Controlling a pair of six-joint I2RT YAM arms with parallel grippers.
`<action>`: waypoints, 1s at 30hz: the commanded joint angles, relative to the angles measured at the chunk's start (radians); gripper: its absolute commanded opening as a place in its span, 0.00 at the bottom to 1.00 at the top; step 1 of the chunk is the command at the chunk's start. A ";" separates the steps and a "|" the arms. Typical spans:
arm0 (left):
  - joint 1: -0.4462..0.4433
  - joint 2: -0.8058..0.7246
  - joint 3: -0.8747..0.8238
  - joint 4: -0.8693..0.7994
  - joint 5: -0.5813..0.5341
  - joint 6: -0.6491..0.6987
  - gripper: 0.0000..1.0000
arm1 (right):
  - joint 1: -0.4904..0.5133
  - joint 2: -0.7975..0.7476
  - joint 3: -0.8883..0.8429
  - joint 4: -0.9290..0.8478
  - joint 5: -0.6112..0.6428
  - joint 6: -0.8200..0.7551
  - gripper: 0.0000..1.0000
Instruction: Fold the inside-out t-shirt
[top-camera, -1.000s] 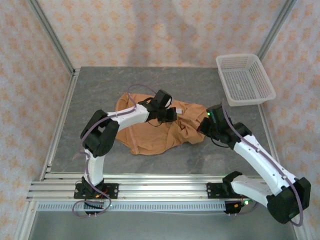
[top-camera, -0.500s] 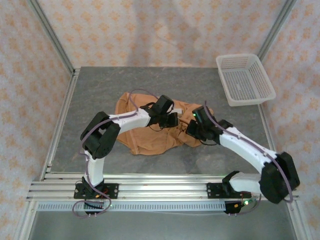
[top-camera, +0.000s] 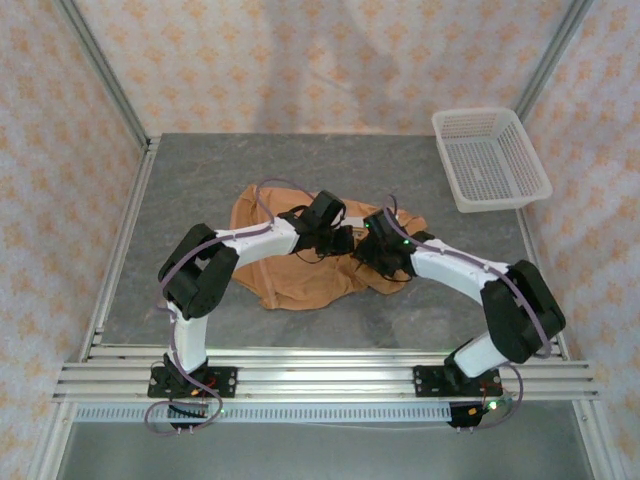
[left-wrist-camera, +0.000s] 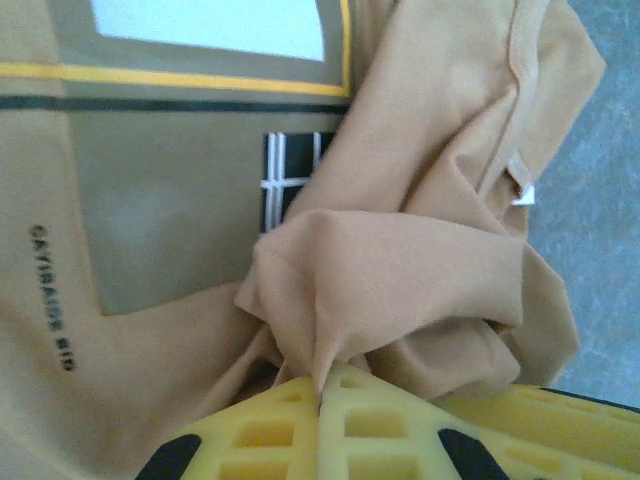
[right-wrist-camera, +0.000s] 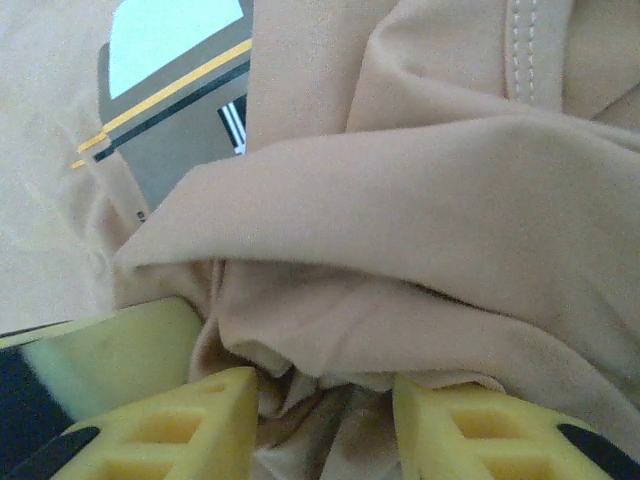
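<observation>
Pinching the soft, crumpled caramel t-shirt (top-camera: 290, 275), our left gripper (left-wrist-camera: 322, 395) clamps a fold. Our right gripper (right-wrist-camera: 325, 420) stands close by; bare grey tabletop (top-camera: 200, 180) rings the t-shirt.

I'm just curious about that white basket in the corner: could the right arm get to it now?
Probably yes: the basket is on that arm's side, bare table lies between, and the right gripper stands open over the t-shirt.

In the middle of the desk (top-camera: 200, 180), the inside-out t-shirt (top-camera: 300, 282); at the far right corner, well apart, a basket (top-camera: 480, 111). Upon the t-shirt, left gripper (top-camera: 345, 240) just left of right gripper (top-camera: 368, 246).
</observation>
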 joint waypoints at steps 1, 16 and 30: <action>0.004 -0.060 -0.011 0.014 -0.004 -0.007 0.00 | 0.003 0.051 0.025 0.063 0.074 0.059 0.44; 0.021 -0.077 -0.029 0.001 -0.011 0.009 0.00 | -0.044 0.065 0.147 -0.065 0.053 -0.037 0.00; 0.048 0.030 0.000 0.049 0.019 -0.021 0.00 | -0.063 -0.501 -0.095 0.070 -0.233 -0.125 0.00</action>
